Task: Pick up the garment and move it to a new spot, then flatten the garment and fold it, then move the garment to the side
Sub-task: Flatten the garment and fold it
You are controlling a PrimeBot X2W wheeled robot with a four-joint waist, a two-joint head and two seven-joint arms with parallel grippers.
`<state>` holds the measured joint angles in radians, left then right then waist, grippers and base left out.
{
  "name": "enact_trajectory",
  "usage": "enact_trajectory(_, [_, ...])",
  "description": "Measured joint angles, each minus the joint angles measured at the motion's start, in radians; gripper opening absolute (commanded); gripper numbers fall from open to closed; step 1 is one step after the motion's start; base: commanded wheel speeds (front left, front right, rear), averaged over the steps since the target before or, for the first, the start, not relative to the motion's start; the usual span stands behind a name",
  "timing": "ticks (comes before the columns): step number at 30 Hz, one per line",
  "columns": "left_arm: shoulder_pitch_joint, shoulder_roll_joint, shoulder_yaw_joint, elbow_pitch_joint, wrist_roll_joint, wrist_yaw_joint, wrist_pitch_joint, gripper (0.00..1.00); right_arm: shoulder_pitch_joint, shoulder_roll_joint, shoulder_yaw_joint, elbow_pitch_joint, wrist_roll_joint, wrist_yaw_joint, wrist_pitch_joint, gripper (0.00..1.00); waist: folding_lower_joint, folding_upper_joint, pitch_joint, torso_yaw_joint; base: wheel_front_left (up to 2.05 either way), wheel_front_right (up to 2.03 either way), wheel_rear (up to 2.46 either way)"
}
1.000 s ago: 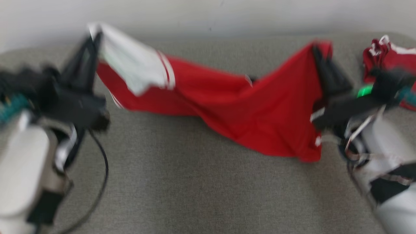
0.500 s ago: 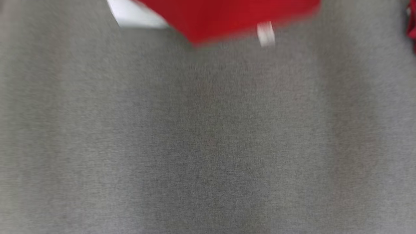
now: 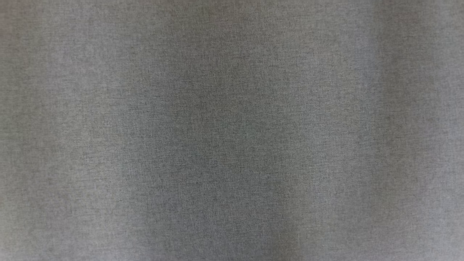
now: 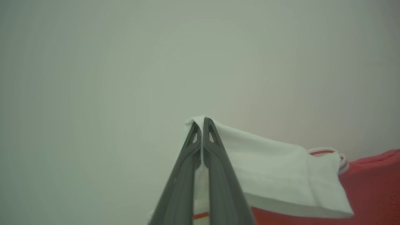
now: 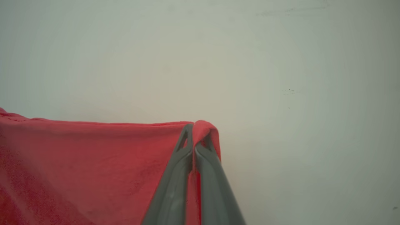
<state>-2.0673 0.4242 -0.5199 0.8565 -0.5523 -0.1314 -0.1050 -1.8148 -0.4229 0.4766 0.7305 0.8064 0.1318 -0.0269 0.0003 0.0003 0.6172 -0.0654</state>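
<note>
Head view swung off garment (image 5: 93, 162) onto grey surface (image 3: 232, 130).

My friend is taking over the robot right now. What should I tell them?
Left end effector: shut on the white sleeve of the red shirt.
Right end effector: shut on the shirt's red edge.
Shirt held up between them, before a pale wall.
Head view: grey fabric surface.
Done: picked up.
To do: lay it at the new spot, flatten, fold, move aside.
</note>
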Motion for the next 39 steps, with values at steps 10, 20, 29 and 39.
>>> enact_trajectory(10, [-0.109,-0.032,-0.090,0.122,-0.053,0.000,-0.053,0.00,-0.114,-0.012,0.102,0.125,0.053,0.000,-0.035,0.00,-0.0003,-0.0002,0.022,0.007,0.00,0.00,0.00])
enact_trajectory(20, [-0.117,-0.033,-0.176,0.157,-0.129,0.000,-0.078,0.00,-0.139,-0.039,0.184,0.173,0.114,0.000,-0.062,0.00,-0.0002,-0.0002,0.045,0.007,0.00,0.00,0.00])
enact_trajectory(29, [-0.094,-0.036,-0.240,0.145,-0.207,0.000,-0.110,0.00,-0.129,-0.064,0.259,0.162,0.172,0.000,-0.092,0.00,-0.0002,-0.0002,0.050,0.004,0.00,0.00,0.00])
enact_trajectory(39, [0.149,-0.007,-0.253,0.052,-0.300,0.000,-0.153,0.00,0.067,-0.100,0.341,0.075,0.260,0.000,-0.174,0.00,-0.0004,-0.0004,-0.020,0.007,0.00,0.00,0.00])
